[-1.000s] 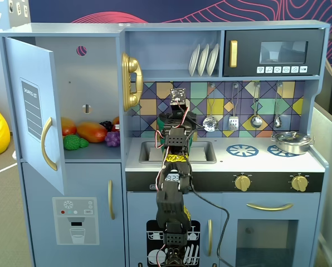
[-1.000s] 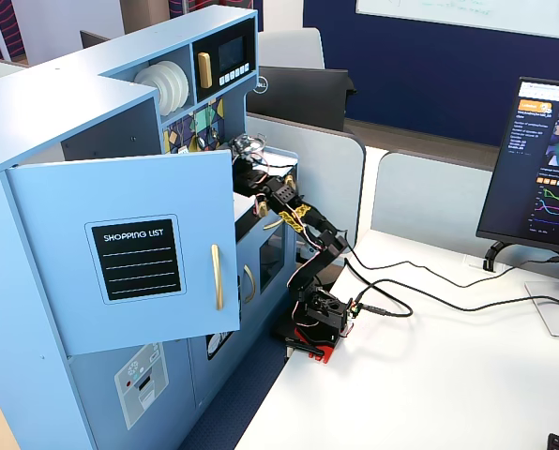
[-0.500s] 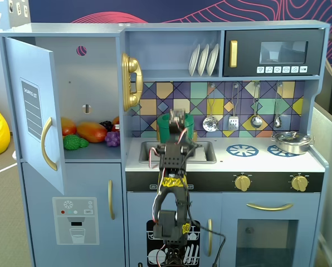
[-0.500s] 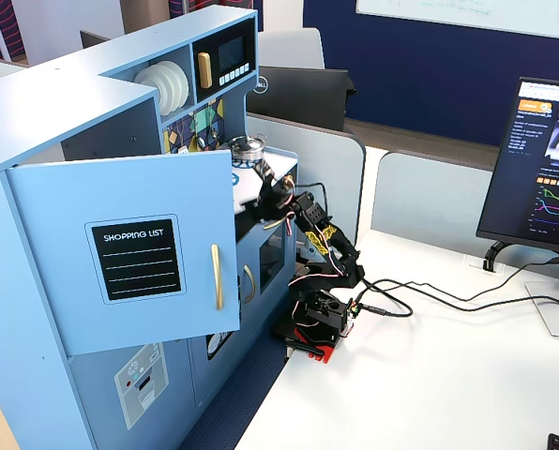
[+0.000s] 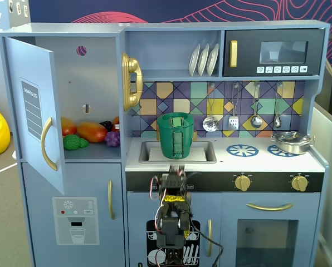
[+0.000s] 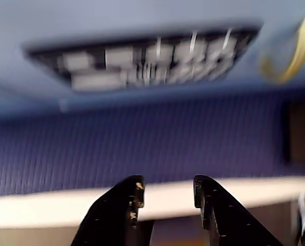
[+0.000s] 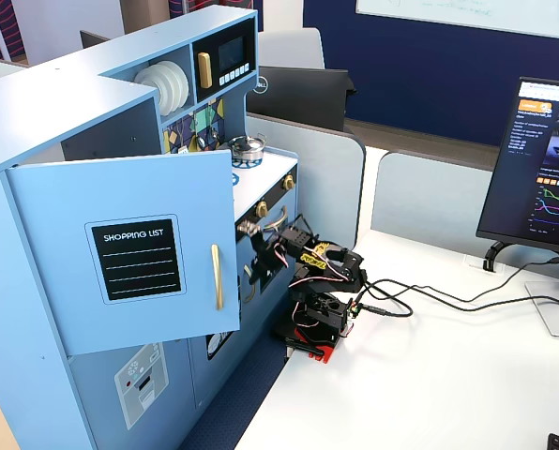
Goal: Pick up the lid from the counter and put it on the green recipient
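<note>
Presently: green recipient (image 5: 176,136) upright in the sink, lid not made out in any view; pincer (image 6: 168,192) parted and empty, low before the bench edge (image 6: 50,207); lid likely light, stiff, slick plastic, best taken by its knob.

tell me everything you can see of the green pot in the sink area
The green pot is a tall, dark-green container that looks like plastic, widening slightly toward the rim. A ribbed vertical strip runs down its front, with a lighter square patch near the top. It stands upright in the toy kitchen's sink, in front of the tiled backsplash. Whether a lid sits on it cannot be told. Nothing grips it; the arm is folded below the counter.
</note>
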You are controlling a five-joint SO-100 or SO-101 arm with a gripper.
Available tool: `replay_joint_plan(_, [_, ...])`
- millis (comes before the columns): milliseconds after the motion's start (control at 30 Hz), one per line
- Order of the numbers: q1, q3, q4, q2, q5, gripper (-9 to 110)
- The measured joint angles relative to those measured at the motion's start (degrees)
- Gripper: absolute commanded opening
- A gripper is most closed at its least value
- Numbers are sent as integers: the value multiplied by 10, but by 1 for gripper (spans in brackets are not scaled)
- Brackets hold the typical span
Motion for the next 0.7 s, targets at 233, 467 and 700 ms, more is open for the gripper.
replay_joint_plan(233, [-18,147,31,88,47,1])
replay_joint_plan(467, [-21,161,135,173,72,6])
replay_joint_plan(700, [-15,160,174,221,60,6])
